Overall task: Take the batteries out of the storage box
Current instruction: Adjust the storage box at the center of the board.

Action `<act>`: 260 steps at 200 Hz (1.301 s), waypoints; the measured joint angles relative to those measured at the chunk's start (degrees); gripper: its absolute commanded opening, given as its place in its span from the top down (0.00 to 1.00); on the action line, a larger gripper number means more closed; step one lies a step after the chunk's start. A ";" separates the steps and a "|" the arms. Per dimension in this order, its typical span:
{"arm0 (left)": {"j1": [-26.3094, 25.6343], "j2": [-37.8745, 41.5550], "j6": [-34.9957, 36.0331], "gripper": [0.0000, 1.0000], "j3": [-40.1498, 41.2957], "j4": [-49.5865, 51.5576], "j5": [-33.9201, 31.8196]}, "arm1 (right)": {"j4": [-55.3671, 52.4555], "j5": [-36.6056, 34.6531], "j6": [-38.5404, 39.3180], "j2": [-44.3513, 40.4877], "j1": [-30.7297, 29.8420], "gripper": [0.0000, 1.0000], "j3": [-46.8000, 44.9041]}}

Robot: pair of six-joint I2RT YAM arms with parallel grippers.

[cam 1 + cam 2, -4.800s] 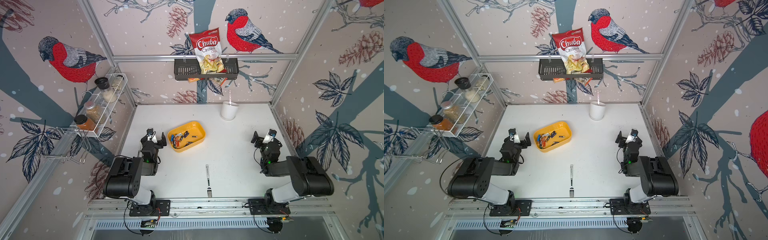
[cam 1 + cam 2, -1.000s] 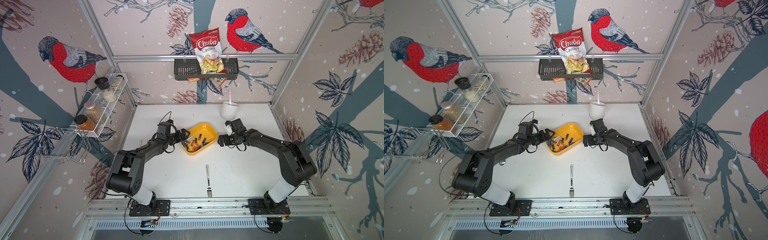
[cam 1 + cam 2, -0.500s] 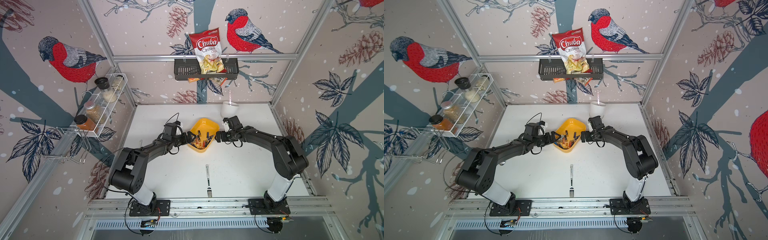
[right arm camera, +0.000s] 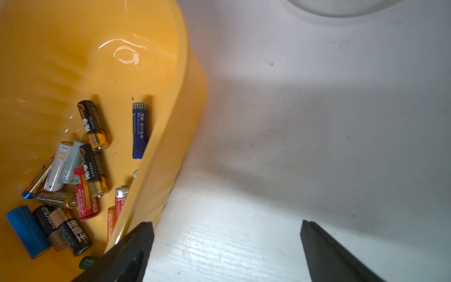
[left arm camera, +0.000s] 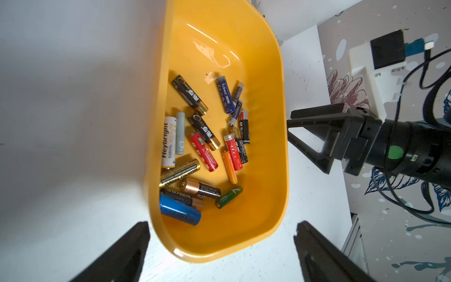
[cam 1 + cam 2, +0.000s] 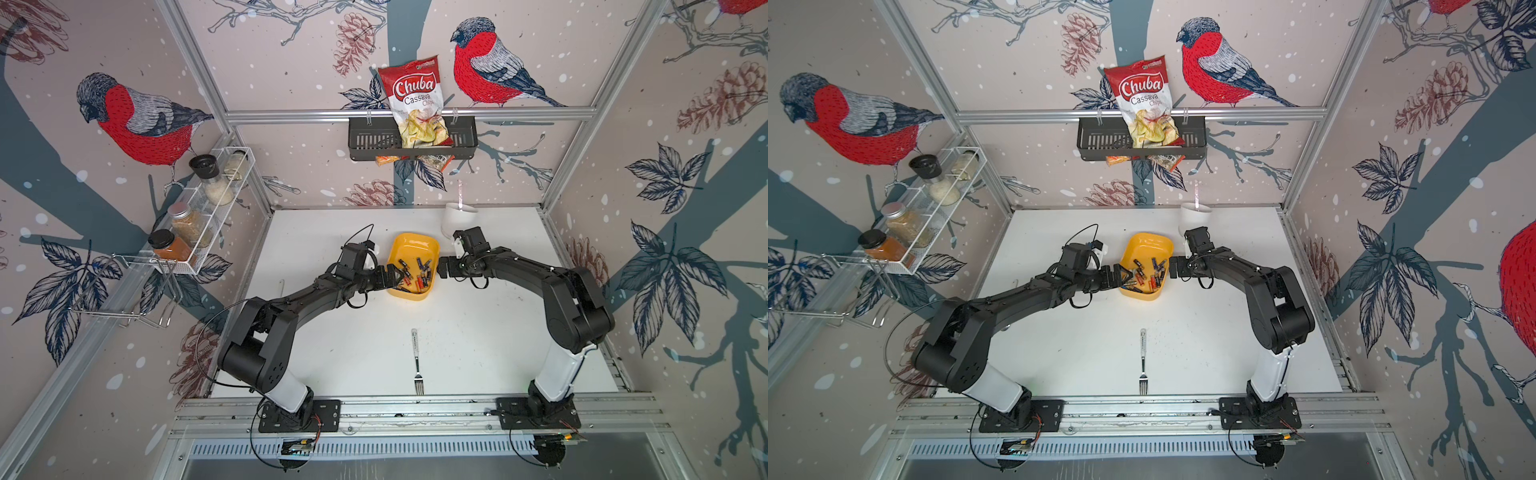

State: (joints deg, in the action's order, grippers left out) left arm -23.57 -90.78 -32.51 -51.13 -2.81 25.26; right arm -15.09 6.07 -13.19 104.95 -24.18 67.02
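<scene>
The yellow storage box [image 6: 415,242] [image 6: 1148,243] lies mid-table with its long axis running front to back. Several batteries [image 6: 411,276] [image 6: 1144,274] are piled toward its near end. In the left wrist view the batteries [image 5: 202,151] lie loose in the box [image 5: 219,48]. My left gripper [image 6: 390,276] [image 5: 222,227] is open, its jaws at the box's left rim, one finger reaching over the box. My right gripper [image 6: 441,268] [image 4: 224,227] is open at the opposite rim. One of its fingers [image 4: 136,241] is against the box's outer wall [image 4: 170,146], with bare table between the jaws.
A fork [image 6: 417,361] lies near the front edge. A white cup [image 6: 459,218] stands at the back, close behind the right wrist. A black wall basket [image 6: 411,143] holding a chips bag hangs on the back wall. A spice rack [image 6: 203,208] hangs on the left wall.
The box has swung between the two grippers from slanting across the table to pointing front to back, and the batteries have slid toward its near end. Both grippers stay open.
</scene>
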 measured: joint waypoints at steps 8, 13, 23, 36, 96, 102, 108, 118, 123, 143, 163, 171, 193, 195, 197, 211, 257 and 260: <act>0.70 -0.39 1.01 0.04 -1.49 1.44 -0.44 | 0.00 -0.35 0.02 0.00 0.28 0.00 -0.02; 1.01 -0.83 1.49 0.04 -2.62 2.47 -0.83 | 0.00 -0.72 0.00 0.07 0.46 0.00 0.00; 1.29 -2.05 2.45 0.04 -4.50 3.32 -1.29 | -0.02 -1.44 0.00 0.44 0.74 0.00 0.17; 1.29 -4.09 3.39 0.04 -7.13 4.81 -1.31 | -0.20 -1.79 0.00 1.14 1.09 0.00 0.70; 0.52 -14.03 4.39 0.04 -14.86 6.05 0.44 | -0.81 -2.91 0.02 3.52 1.68 0.00 3.45; 0.11 -14.12 4.39 0.04 -14.88 6.08 0.52 | -0.90 -2.97 0.04 3.80 1.70 0.00 3.82; -0.39 -14.10 4.39 0.04 -14.86 6.10 0.59 | -1.05 -3.02 0.09 4.09 1.70 0.00 4.22; -1.25 -13.53 4.39 0.04 -14.08 5.92 0.31 | -1.31 -3.10 0.42 4.52 1.75 0.00 4.81; -1.53 -13.07 4.33 0.04 -13.51 5.88 0.31 | -1.33 -3.13 0.68 4.72 1.75 0.00 5.01; -2.38 -10.23 3.67 0.04 -10.19 5.68 0.20 | -1.70 -3.08 1.22 5.31 1.73 0.00 5.51; -2.67 -7.30 2.29 0.04 -6.82 4.87 0.04 | -1.84 -3.04 1.38 5.77 1.73 0.00 6.10; -2.89 -6.34 1.51 0.04 -5.75 4.50 0.09 | -1.86 -2.95 1.49 5.86 1.73 0.00 6.32; -4.02 -5.22 0.70 0.04 -5.11 4.42 0.15 | -1.86 -2.60 1.51 6.12 1.73 0.00 6.88; -4.13 -5.20 0.63 0.04 -5.11 4.37 0.15 | -1.86 -2.60 1.51 6.14 1.73 0.00 6.91; -4.20 -5.20 0.55 0.04 -5.11 4.35 0.15 | -1.86 -2.60 1.51 6.23 1.73 0.00 6.99; -4.87 -5.25 -0.24 0.04 -5.14 4.39 0.04 | -1.84 -2.56 1.49 6.56 1.73 0.00 7.32; -6.25 -4.87 -0.55 0.04 -4.28 4.74 -0.26 | -2.10 -2.67 1.49 6.69 1.40 0.00 7.78; -6.25 -4.74 -0.57 0.04 -4.26 5.03 -0.61 | -2.19 -2.80 1.49 6.67 1.42 0.00 7.80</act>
State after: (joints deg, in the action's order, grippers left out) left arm -29.82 -95.53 -33.08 -55.40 2.22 24.64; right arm -17.28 3.27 -11.70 111.61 -22.76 74.83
